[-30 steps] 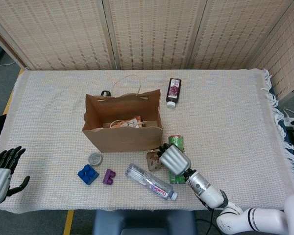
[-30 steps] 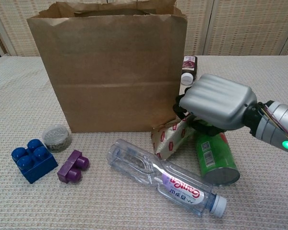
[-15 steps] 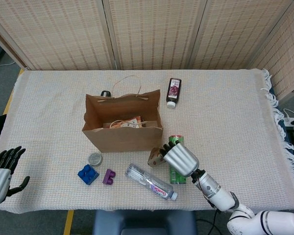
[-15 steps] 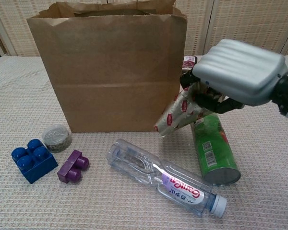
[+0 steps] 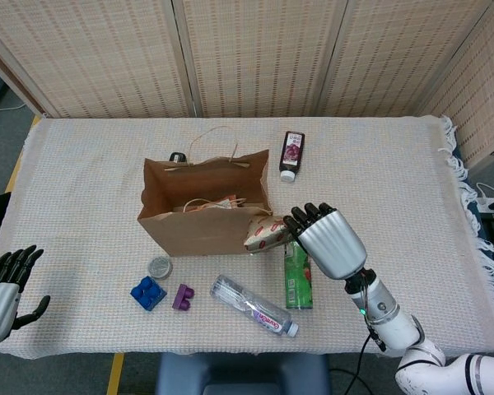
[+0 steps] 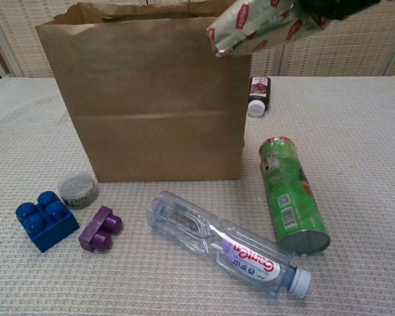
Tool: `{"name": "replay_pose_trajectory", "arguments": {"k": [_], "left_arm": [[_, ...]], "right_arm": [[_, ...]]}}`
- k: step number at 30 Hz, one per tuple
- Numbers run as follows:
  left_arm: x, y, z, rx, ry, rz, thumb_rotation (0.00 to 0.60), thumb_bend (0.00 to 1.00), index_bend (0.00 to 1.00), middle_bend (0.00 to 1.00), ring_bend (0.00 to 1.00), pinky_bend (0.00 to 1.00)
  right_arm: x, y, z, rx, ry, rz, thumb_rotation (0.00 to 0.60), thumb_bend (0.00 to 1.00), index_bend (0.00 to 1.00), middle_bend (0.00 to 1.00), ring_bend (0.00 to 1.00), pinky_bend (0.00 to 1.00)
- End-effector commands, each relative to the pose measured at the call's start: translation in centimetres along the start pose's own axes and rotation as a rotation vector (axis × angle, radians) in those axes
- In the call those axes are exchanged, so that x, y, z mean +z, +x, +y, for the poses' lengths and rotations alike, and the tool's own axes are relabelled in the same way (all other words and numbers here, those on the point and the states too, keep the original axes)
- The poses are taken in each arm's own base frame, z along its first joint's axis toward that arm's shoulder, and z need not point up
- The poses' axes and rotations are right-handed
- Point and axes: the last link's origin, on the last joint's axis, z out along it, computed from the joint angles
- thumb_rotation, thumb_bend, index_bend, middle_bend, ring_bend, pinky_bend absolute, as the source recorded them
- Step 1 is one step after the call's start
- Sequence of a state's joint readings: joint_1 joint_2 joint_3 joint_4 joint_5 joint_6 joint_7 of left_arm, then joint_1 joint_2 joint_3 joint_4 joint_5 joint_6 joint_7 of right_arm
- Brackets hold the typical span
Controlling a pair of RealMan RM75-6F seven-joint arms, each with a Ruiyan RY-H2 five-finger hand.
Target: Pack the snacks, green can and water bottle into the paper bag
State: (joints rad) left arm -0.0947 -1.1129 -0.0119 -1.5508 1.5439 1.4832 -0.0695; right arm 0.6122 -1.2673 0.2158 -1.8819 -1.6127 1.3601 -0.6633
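Right hand holds snack above bag

Right hand (image 5: 328, 240) grips my snack pack (image 5: 264, 231), lifted at the bag's (image 5: 199, 232) right rim. Can (image 5: 297, 275) and bottle (image 5: 253, 304) lie on the cloth. Left hand (image 5: 2, 290) hangs spread, holding nothing.

Right hand (image 5: 329, 240): raised off the table, back of hand facing up, fingers (image 5: 306, 216) curled fwd and down, gripping a snack packet (image 5: 266, 231) at their tips. Forearm runs back toward lower right. Left hand (image 5: 2, 290): low at far left edge, holding nothing, fingers spread upward, thumb out to the side
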Motion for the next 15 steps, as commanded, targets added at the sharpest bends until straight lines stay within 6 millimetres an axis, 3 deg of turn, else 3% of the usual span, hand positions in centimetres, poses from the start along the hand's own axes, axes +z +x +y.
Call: {"name": "replay_pose_trajectory", "arguments": {"k": [1, 8, 15], "left_arm": [[0.0, 0.0, 0.0, -0.001, 0.000, 0.000, 0.600, 0.35, 0.05, 0.00, 0.00, 0.00], [0.0, 0.0, 0.0, -0.005, -0.002, -0.001, 0.600, 0.35, 0.06, 0.00, 0.00, 0.00], [0.0, 0.0, -0.1, -0.012, -0.005, -0.003, 0.600, 0.35, 0.06, 0.00, 0.00, 0.00]], "right_arm": [[1.3, 1.5, 0.3, -0.016, -0.012, 0.041, 0.600, 0.45, 0.72, 0.57, 0.55, 0.77], [4.4, 2.6, 0.1, -0.048, -0.047, 0.082, 0.600, 0.45, 0.72, 0.57, 0.55, 0.77], [7.6, 1.0, -1.1, -0.079, -0.075, 0.033, 0.600, 0.45, 0.72, 0.57, 0.55, 0.77]]}}
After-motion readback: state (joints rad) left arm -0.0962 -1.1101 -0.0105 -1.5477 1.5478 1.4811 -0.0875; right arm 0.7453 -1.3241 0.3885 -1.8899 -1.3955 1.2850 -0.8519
